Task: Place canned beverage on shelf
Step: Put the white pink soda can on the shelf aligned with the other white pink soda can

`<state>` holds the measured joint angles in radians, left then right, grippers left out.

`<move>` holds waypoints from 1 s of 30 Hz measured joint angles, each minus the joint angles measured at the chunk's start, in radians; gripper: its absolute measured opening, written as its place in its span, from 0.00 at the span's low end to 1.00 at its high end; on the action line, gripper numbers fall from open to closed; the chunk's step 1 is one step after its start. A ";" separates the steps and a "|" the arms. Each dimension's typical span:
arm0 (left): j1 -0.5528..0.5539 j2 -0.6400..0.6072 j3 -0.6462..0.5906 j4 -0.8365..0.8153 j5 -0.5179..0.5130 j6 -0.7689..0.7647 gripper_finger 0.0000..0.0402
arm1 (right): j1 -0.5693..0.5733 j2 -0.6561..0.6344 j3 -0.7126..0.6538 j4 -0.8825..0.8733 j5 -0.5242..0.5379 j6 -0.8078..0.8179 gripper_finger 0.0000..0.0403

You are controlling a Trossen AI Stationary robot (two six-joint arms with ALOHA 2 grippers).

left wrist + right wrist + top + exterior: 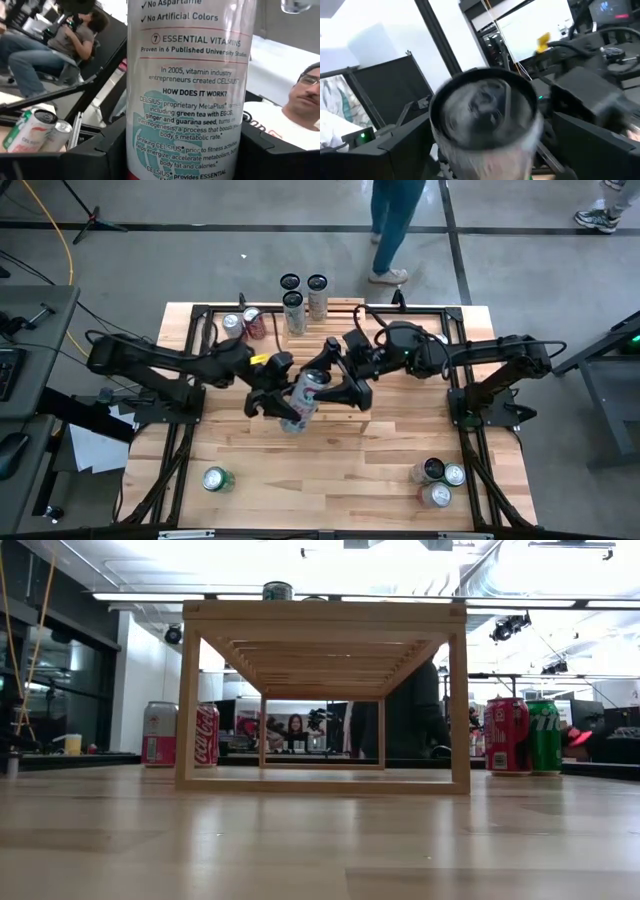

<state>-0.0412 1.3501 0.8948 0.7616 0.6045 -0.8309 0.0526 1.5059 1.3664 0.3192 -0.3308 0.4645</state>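
Observation:
A tall white can [305, 395] with printed text is held up over the table's middle, tilted, its top end toward the far right. My left gripper [286, 408] is shut on it; the can fills the left wrist view [190, 100]. My right gripper [332, 380] is open, with its fingers on either side of the can's top end [482, 107]. I cannot tell whether they touch it. The light-wood shelf [325, 320] stands at the table's far edge with three cans [293, 302] upright on it. In the low view it shows as a slatted frame [325, 640]. My left gripper pinches the can's printed side wall [150, 160], on the lower part of its body, between its two fingers [100, 157]. The fingers come from the table's left and lie across the can. The can is lifted clear of the table and tilted.
Two red-and-silver cans [242, 322] stand left of the shelf. A red and a green can [525, 735] stand to its right. A green can [215, 479] stands near the left front. Three cans [438, 480] stand at the right front. People stand and sit beyond the table [395, 230].

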 joint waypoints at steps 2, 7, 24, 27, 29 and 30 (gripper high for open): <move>0.011 0.021 0.012 0.001 0.013 -0.016 0.57 | 0.003 0.000 0.000 0.002 -0.016 -0.001 0.95; 0.027 0.031 0.013 0.000 0.013 -0.031 0.57 | 0.013 0.000 0.000 0.003 -0.034 -0.018 0.95; 0.040 0.024 0.015 -0.005 -0.012 -0.139 0.83 | 0.011 -0.050 -0.001 -0.088 -0.092 -0.049 0.59; 0.065 0.011 0.014 -0.013 -0.003 -0.170 0.91 | 0.006 -0.096 -0.001 -0.158 -0.115 -0.059 0.59; 0.092 -0.010 0.013 -0.006 0.024 -0.181 0.93 | -0.004 -0.136 -0.001 -0.212 -0.096 -0.076 0.59; 0.109 -0.029 0.013 -0.011 0.044 -0.188 0.93 | -0.007 -0.160 -0.001 -0.240 -0.071 -0.087 0.59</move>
<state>0.0677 1.3215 0.9077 0.7508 0.6486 -1.0190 0.0459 1.3455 1.3655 0.0794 -0.4017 0.3777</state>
